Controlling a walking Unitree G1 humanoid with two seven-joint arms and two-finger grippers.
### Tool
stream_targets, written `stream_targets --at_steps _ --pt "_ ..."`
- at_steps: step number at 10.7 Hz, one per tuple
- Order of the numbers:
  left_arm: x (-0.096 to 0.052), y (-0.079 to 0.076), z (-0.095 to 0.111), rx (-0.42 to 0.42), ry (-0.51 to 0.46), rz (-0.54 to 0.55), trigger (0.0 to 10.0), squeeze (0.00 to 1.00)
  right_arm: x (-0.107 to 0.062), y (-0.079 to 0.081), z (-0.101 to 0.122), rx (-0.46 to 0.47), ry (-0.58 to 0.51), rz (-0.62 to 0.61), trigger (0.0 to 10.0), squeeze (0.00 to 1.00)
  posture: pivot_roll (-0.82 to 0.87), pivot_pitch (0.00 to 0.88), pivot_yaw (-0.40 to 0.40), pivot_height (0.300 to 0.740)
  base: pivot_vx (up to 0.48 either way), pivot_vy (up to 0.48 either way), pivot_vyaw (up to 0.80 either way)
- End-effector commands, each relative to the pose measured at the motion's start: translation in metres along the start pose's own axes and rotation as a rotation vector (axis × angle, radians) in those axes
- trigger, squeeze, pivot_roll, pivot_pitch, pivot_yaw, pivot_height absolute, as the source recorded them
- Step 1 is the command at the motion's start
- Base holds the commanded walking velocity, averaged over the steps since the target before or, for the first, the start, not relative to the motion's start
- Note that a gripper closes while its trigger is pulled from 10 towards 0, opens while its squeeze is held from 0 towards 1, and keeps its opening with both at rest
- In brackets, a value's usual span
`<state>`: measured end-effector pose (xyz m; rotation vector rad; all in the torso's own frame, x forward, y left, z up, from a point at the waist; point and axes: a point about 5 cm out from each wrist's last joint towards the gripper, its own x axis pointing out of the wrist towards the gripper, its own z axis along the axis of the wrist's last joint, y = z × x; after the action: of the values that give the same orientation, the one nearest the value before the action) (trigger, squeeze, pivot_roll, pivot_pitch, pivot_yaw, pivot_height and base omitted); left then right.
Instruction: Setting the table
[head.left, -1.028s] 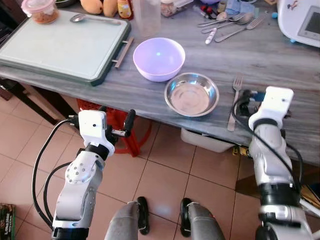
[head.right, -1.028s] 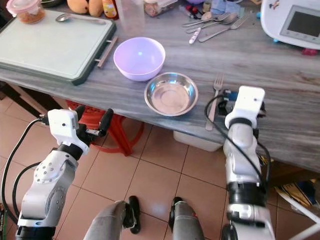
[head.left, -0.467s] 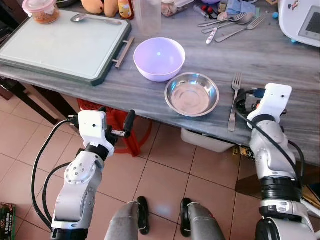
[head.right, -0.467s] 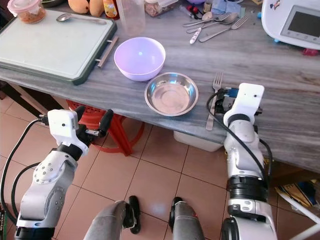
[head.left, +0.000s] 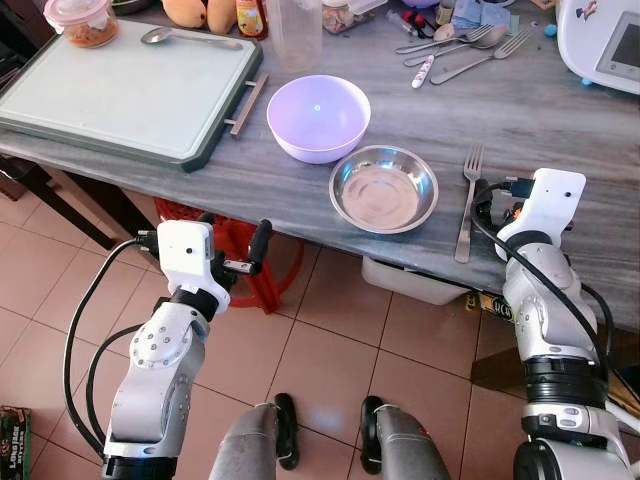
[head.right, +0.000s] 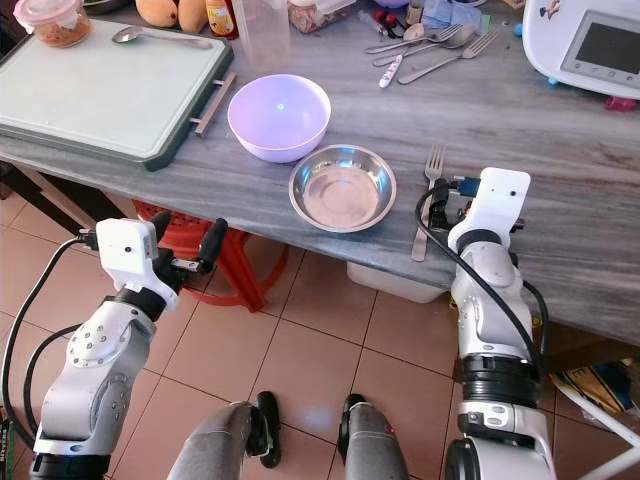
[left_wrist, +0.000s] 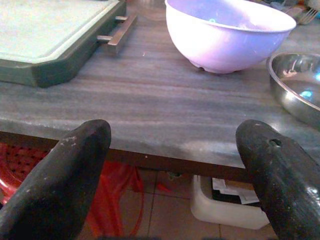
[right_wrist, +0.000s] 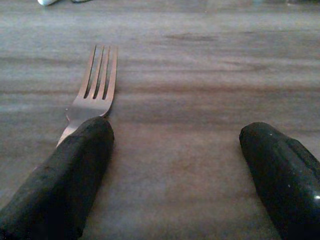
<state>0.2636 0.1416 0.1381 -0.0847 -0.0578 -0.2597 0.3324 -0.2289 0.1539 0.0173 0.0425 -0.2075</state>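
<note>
right end effector (right_wrist: 175, 165) spread, resting over surface (right_wrist: 200, 75) | beside fork (right_wrist: 95, 90) handle | left end effector (left_wrist: 175, 165) spread, hovering in front of surface edge

Red stool (head.left: 235, 262) under grey table (head.left: 560, 120)

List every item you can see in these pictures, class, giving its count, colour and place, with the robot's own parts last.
Table: one, grey wood grain.
Tray: one, pale green, table's left end.
Spoon: one, silver, on the tray.
Tub: one, pink-lidded, tray's far corner.
Plastic bowl: one, lilac, beside the tray.
Metal bowl: one, steel, near the table edge.
Fork: one, silver, right of the metal bowl.
Cutlery pile: several pieces, silver, far side.
Stool: one, red, under the table.
Left claw: open, in front of the table edge.
Right claw: open, over the table beside the fork.
</note>
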Motion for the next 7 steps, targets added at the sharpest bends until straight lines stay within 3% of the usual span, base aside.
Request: stream_targets --at_steps 1,4,7 --pt "-0.001 0.0 -0.003 0.002 0.015 0.004 10.0 0.0 -0.002 0.0 -0.012 0.01 0.049 0.018 10.0 0.0 0.02 0.251 0.065 0.74 0.0 0.0 0.0" --pt "-0.001 0.0 -0.003 0.003 0.016 0.003 10.0 0.0 -0.001 0.01 -0.009 0.035 0.036 0.086 10.0 0.0 0.02 0.248 0.064 0.74 0.0 0.0 0.0" --pt "-0.001 -0.001 -0.004 0.002 0.016 0.003 10.0 0.0 -0.002 0.01 -0.01 0.033 0.033 0.095 10.0 0.0 0.01 0.246 0.061 0.74 0.0 0.0 0.0"
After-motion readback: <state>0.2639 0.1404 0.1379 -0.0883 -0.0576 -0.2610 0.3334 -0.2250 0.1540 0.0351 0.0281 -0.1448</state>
